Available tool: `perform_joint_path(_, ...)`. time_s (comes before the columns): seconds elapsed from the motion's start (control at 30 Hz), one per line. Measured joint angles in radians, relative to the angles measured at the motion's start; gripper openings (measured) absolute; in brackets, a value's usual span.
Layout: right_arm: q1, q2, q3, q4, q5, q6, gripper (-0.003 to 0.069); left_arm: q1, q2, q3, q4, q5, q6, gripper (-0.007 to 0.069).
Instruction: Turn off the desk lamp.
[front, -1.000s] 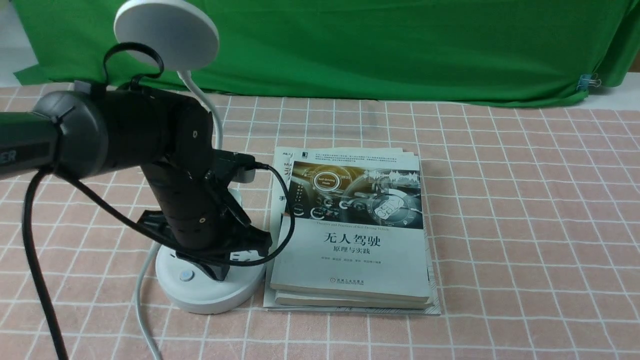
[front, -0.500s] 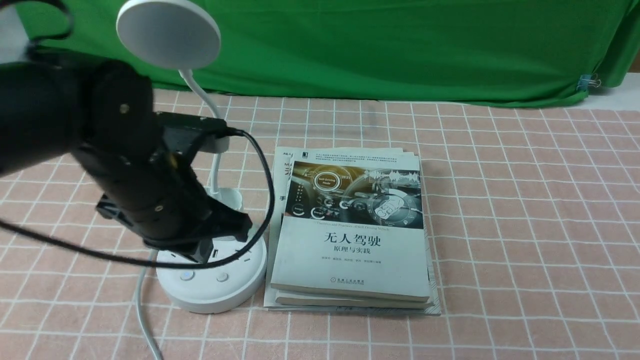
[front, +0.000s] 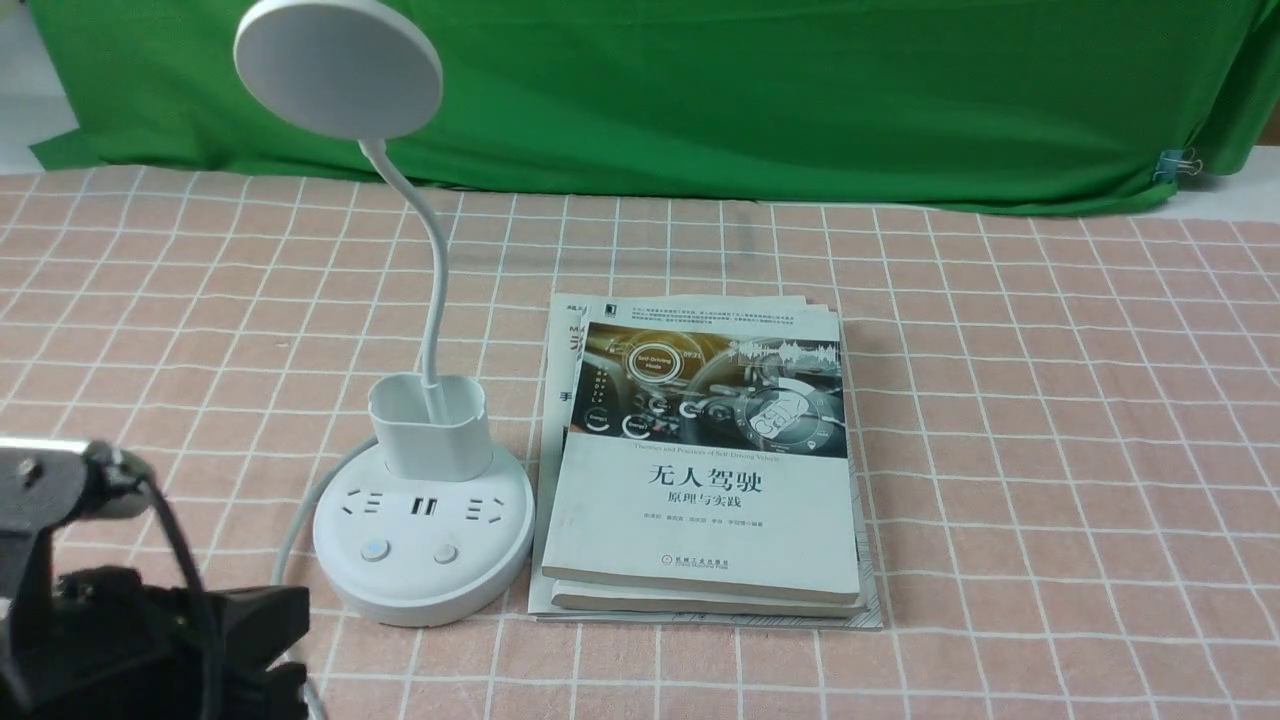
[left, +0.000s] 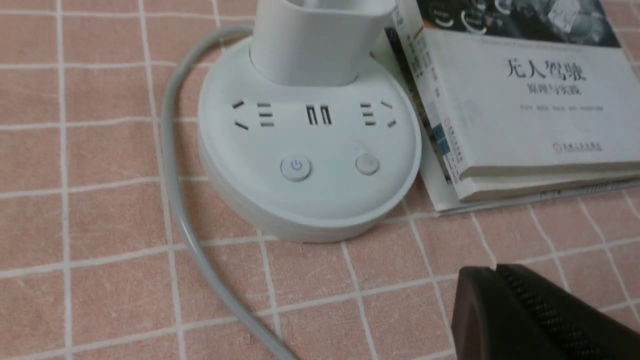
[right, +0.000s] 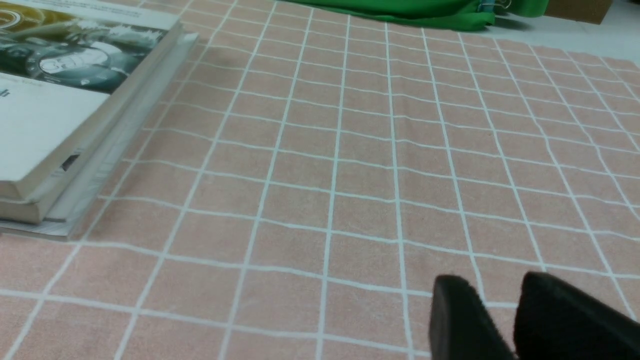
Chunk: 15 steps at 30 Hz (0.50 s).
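As you look out over the bench (front: 1050, 420), your left pincer (left: 496, 272) is pressed together, its dark fingertips meeting with nothing pinched between them. It sits at the near left of the front view, just beside the desk lamp (front: 422, 590) but apart from it. From that pincer, you have the lamp's round base (front: 400, 580) to the right and a little farther forward, upright on the checked cloth (front: 200, 320). On the near part of the base's top you can see two buttons, the left one (front: 375, 550) bluish with a power mark and the right one (front: 445, 553) plain, with the sockets (front: 424, 506) beyond them. Behind those stands the small cup (front: 435, 450), and the thin neck (front: 437, 270) curves up to the disc head (front: 340, 70), whose underside looks dull grey to you. A grey cord (left: 172, 170) runs round the left side of the base and back toward you. Just to the lamp's right lie your stacked books (front: 705, 520). Your right pincer (right: 495, 285) hangs over the right part of the bench, well apart from the lamp, its fingertips slightly spread. Beyond the bench you have a green drape (front: 750, 100).
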Motion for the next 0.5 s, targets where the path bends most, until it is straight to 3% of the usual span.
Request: perform_joint_path(0.5,0.000,0.000,0.000,0.000,0.000,0.000,0.0240,0.000,-0.090,0.111,0.060,-0.086,0.000,0.0006)
